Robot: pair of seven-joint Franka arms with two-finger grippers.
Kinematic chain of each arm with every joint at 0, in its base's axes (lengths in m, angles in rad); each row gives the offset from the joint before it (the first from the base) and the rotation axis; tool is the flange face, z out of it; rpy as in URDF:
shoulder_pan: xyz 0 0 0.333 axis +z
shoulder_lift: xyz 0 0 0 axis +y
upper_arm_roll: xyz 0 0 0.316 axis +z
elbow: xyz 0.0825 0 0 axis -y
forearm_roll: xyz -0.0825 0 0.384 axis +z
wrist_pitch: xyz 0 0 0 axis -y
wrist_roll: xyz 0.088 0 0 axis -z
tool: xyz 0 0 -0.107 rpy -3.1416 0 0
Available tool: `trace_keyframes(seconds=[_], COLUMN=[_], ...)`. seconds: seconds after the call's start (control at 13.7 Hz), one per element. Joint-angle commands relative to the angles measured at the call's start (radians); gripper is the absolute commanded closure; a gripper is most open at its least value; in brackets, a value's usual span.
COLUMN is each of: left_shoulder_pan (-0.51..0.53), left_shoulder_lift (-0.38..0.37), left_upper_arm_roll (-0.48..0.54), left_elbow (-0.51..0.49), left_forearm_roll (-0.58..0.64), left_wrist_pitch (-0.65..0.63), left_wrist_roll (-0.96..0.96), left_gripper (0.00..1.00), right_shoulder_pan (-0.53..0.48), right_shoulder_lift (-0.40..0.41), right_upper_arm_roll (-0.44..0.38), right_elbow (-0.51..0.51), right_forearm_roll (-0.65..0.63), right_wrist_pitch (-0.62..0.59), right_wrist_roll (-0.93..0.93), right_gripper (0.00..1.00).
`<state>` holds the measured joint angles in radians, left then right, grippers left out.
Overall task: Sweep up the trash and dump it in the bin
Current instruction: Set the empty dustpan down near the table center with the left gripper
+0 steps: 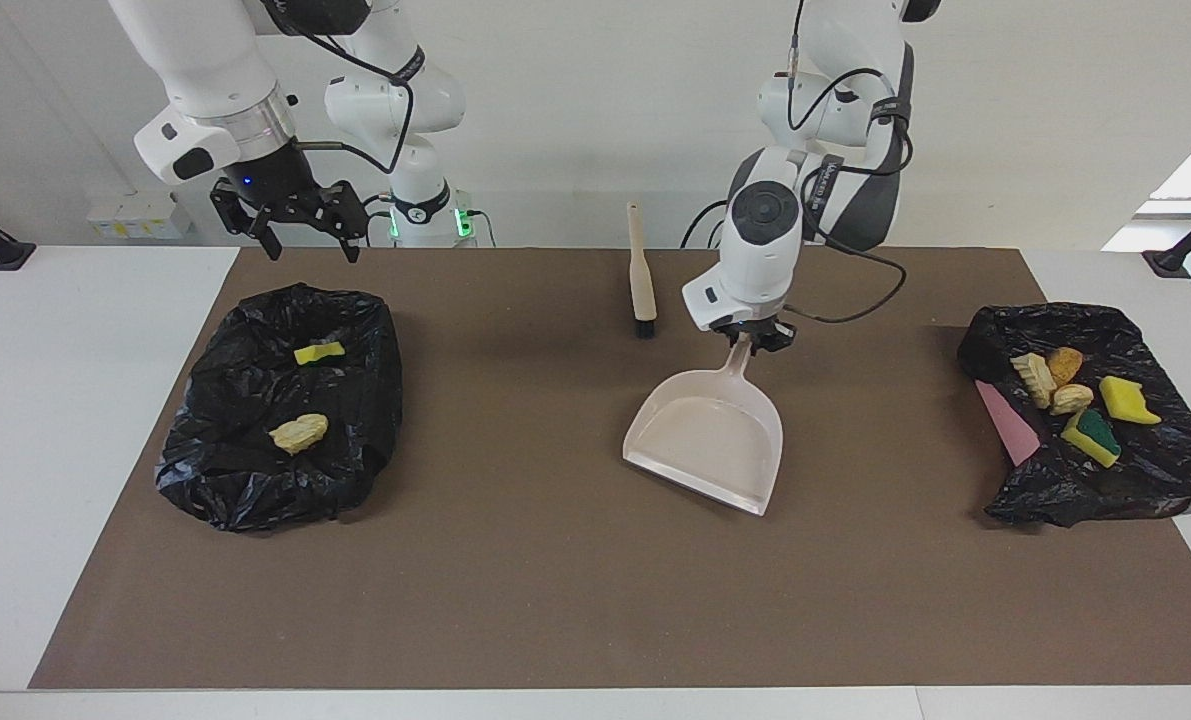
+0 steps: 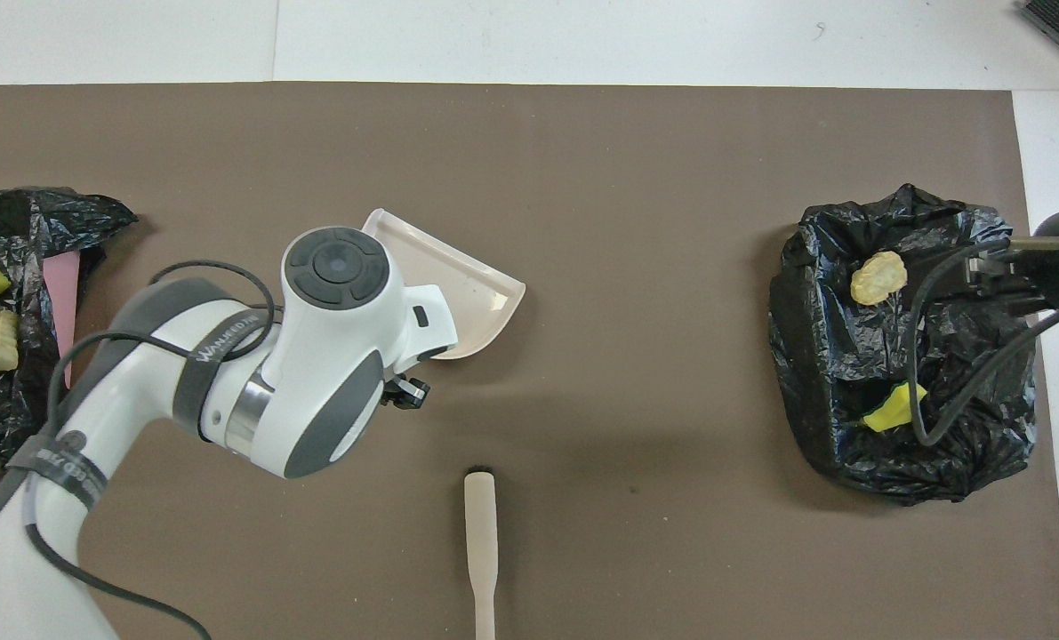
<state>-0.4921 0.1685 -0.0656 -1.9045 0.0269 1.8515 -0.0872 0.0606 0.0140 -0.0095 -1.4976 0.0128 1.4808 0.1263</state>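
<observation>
Dustpan (image 1: pixel 707 440) hangs mid-desk from our left gripper (image 1: pixel 752 340), fingers clenched on its handle, mouth pointing away from us; right gripper (image 1: pixel 300 215), released, hovers above the bin (image 1: pixel 225 480) holding trash (image 1: pixel 298 432).

- Beige dustpan (image 1: pixel 710 440) and brush (image 1: pixel 641 272).
- Brown mat (image 1: pixel 555 580) on white table (image 1: pixel 55 400).
- Black bags (image 1: pixel 255 480).
- Yellow and tan trash (image 1: pixel 1075 395); one green-topped.

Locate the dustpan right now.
The dustpan is mid-mat, held by its handle in the left gripper, beside the brush and a bit farther from the robots, between the two black bags.
</observation>
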Motion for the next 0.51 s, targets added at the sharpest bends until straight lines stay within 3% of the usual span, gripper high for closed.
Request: trace_keyframes(seconds=[0.0,0.36,0.44], left_shoulder_pan=[-0.078,-0.128,-0.126], left_shoulder_lift=[-0.027,0.017,0.017], left_upper_arm_roll=[0.021,0.021,0.021], left_elbow=[-0.088,-0.107,-0.107], left_forearm_roll=[-0.088,-0.3,-0.301], left_wrist_pitch=[0.132,0.252,0.25], left_wrist_roll=[-0.153,-0.278,-0.279], left_gripper=[1.0,1.0,0.9], right_shoulder_pan=[-0.004,0.005,0.008], right_shoulder_lift=[0.001,0.001,0.001], right_upper_arm_roll=[-0.003,-0.003,-0.003], right_elbow=[0.002,0.003,0.003], right_forearm_roll=[-0.016,-0.022,-0.022], right_wrist_pitch=[-0.016,-0.017,-0.016], right_wrist_roll=[-0.021,0.044,0.05], right_gripper=[0.0,0.0,0.0])
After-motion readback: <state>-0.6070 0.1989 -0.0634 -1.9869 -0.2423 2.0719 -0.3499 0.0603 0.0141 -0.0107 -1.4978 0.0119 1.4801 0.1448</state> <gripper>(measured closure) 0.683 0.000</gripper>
